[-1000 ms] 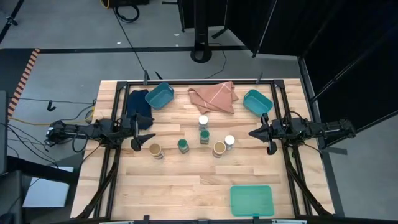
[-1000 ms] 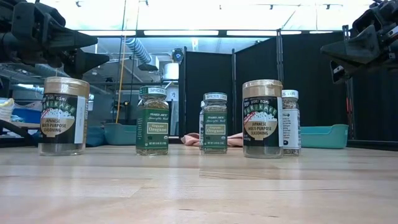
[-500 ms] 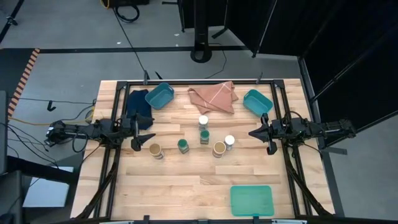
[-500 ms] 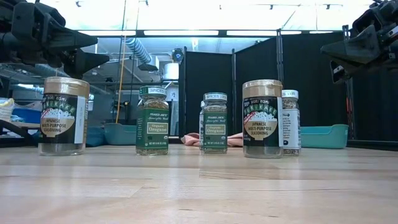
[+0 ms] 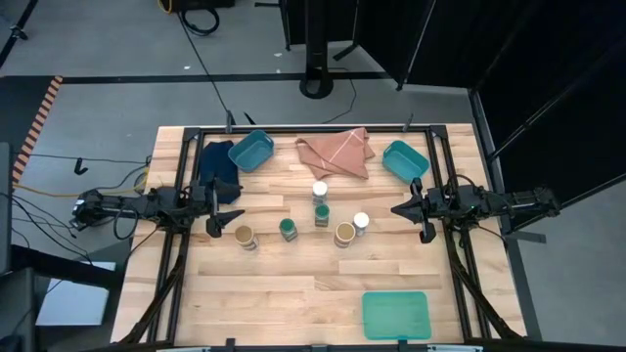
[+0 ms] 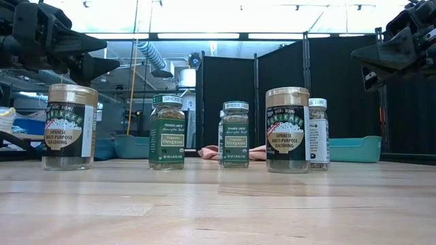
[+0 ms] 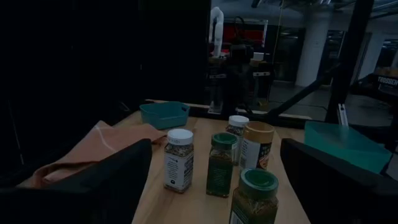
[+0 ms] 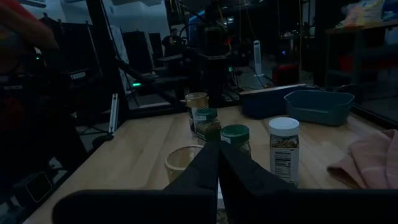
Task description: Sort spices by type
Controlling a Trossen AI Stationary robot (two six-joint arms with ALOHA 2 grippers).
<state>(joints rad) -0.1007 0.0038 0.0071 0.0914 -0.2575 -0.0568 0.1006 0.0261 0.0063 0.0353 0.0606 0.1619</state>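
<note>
A light wooden table [image 5: 293,293] carries everything. Along its far edge lie a dark blue cloth [image 5: 217,158], a teal bin [image 5: 251,150], a salmon cloth [image 5: 335,152] and a second teal bin [image 5: 404,158]. Six spice jars [image 5: 320,217] stand upright in a loose group near the middle. A flat green tray [image 5: 395,315] lies at the near right corner.

In the low view, a white-lidded jar [image 6: 221,136] at centre is almost wholly hidden behind a green-lidded oregano jar [image 6: 236,135]. Right of centre, a second white-lidded jar [image 6: 318,133] is partly covered by a tan-topped seasoning jar [image 6: 287,129]. Both arms are cut off by the upper corners.
</note>
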